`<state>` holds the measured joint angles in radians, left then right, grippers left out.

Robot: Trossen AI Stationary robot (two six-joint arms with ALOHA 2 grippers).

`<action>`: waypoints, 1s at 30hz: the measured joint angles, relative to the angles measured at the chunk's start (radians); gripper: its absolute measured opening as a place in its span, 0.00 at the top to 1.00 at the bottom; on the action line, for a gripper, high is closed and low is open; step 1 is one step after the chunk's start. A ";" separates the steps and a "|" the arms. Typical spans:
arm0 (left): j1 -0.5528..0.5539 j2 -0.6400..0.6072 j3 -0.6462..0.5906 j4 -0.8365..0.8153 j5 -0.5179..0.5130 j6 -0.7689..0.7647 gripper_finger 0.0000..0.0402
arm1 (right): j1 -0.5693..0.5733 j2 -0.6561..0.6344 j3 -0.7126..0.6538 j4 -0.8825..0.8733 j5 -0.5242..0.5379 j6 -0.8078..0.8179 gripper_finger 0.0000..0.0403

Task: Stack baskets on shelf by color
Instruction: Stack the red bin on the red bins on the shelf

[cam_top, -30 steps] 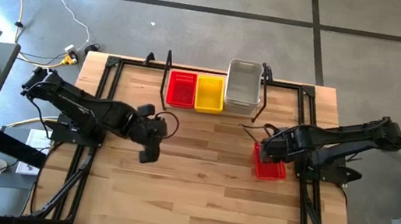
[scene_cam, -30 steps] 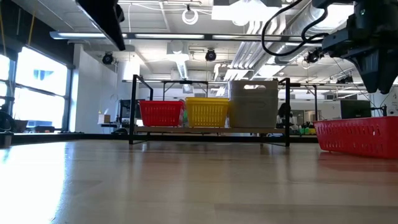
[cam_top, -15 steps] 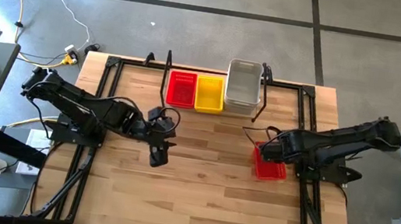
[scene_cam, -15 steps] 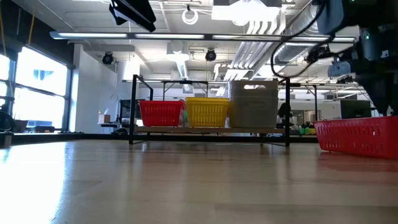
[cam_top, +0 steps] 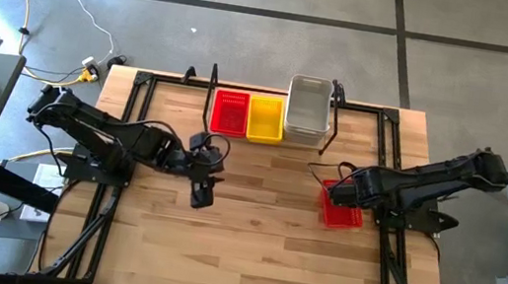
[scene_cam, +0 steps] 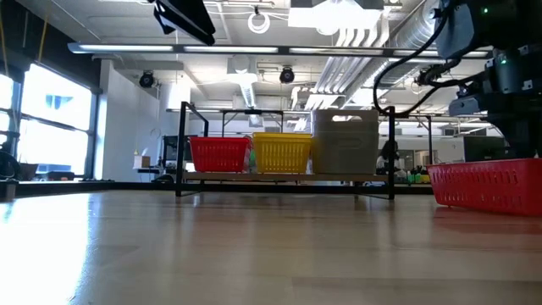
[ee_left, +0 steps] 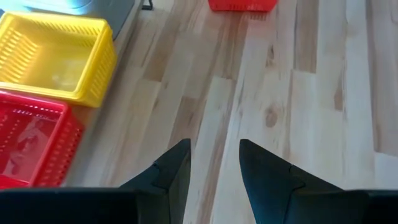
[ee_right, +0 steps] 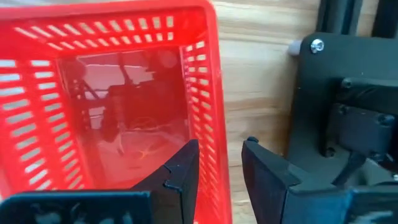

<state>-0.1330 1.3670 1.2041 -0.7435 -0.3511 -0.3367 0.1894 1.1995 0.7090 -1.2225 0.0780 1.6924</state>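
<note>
One red basket (cam_top: 340, 207) sits on its base on the table's right side, also seen in the low view (scene_cam: 487, 186). My right gripper (ee_right: 217, 165) is open and low over it. One finger stands inside and one outside the basket wall (ee_right: 208, 112) that faces the black arm base, with gaps showing. The shelf (cam_top: 269, 124) at the far edge carries red (cam_top: 230, 114), yellow (cam_top: 265, 119) and grey-white baskets (cam_top: 308, 108); the grey-white ones stand tallest. My left gripper (ee_left: 214, 165) is open above bare wood at mid-table (cam_top: 199, 194).
Black arm base and frame rails (ee_right: 348, 106) stand close beside the red basket on the table's right. Matching rails (cam_top: 126, 134) run along the left side. Bare wood (cam_top: 249, 251) spreads across the table's middle and near part.
My right gripper has come down onto the red basket until its fingers straddle one wall; the basket has stayed in place. My left gripper has moved a little toward the table's right and turned, staying high above the wood.
</note>
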 joint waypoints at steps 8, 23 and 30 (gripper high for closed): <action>0.035 0.000 0.000 0.000 0.000 0.014 0.68 | 0.001 0.083 -0.003 0.030 0.002 0.028 0.73; 0.092 0.000 0.000 0.001 0.031 0.105 0.68 | 0.000 0.207 -0.003 0.146 -0.037 0.005 0.96; 0.094 0.000 0.000 0.000 0.034 0.105 0.68 | 0.001 0.205 0.047 0.162 -0.014 0.016 0.99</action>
<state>-0.0387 1.3670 1.2041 -0.7433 -0.3174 -0.2317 0.1905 1.4044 0.7562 -1.0607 0.0639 1.7084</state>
